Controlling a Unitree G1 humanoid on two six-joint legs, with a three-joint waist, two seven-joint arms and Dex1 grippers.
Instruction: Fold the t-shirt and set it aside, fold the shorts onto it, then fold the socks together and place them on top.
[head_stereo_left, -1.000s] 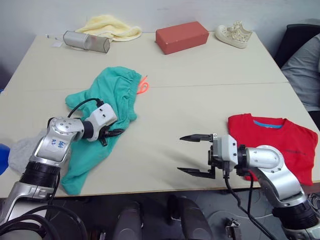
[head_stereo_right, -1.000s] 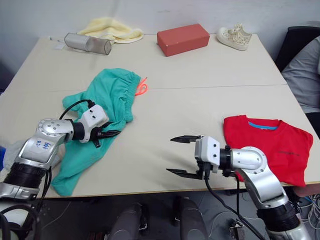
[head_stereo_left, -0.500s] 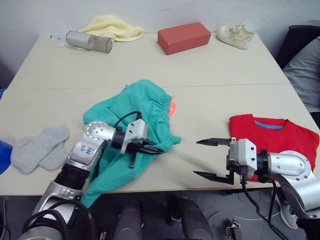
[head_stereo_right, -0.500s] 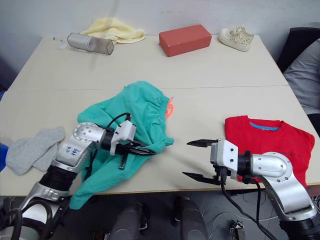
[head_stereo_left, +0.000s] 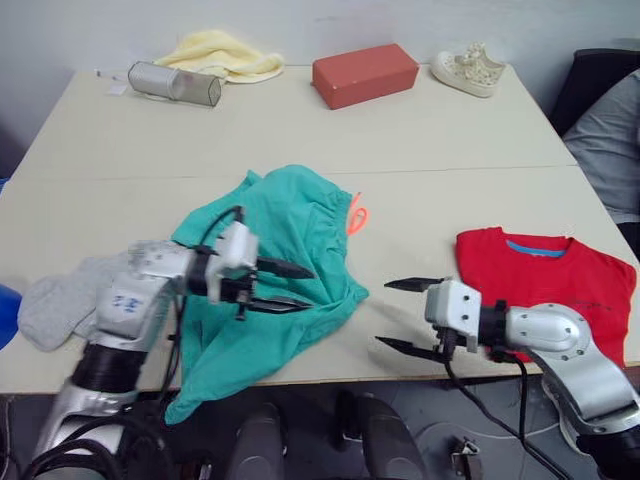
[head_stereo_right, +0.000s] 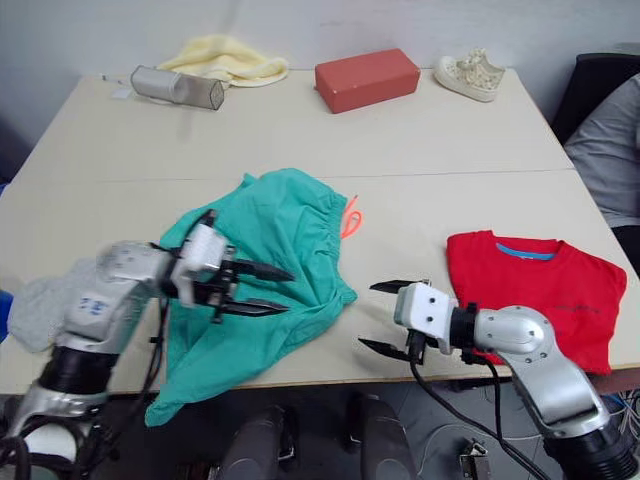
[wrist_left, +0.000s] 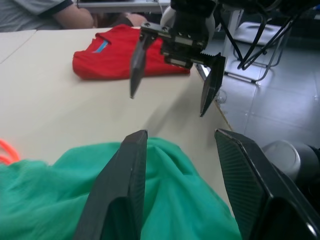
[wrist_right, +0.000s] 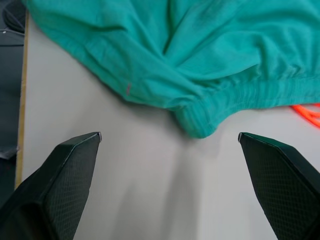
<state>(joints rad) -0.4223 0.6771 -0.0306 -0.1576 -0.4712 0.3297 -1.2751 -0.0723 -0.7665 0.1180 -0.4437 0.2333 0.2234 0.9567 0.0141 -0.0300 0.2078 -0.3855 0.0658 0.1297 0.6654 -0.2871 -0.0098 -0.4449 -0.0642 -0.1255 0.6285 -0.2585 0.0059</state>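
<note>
The teal shorts (head_stereo_left: 285, 235) lie crumpled at mid table, their orange drawstring (head_stereo_left: 357, 213) toward the t-shirt. My left gripper (head_stereo_left: 308, 287) hovers open over their near right part, with fabric under its fingers (wrist_left: 125, 200) and nothing pinched. My right gripper (head_stereo_left: 383, 312) is open too, just right of the shorts' corner (wrist_right: 195, 125) and facing it. The red t-shirt (head_stereo_left: 545, 285) lies folded at the right near edge, behind my right arm. The grey socks (head_stereo_left: 55, 305) rest at the left edge, partly hidden by my left arm.
Along the far edge stand a pale yellow cloth (head_stereo_left: 225, 55), a silver mesh cylinder (head_stereo_left: 173, 83), a red box (head_stereo_left: 365, 73) and a cream shoe (head_stereo_left: 468, 68). A person's grey sleeve (head_stereo_left: 605, 140) shows past the table's right side.
My left gripper dragged the shorts rightward to mid table, then opened and let them go. The right gripper shifted a little left toward the shorts' corner.
</note>
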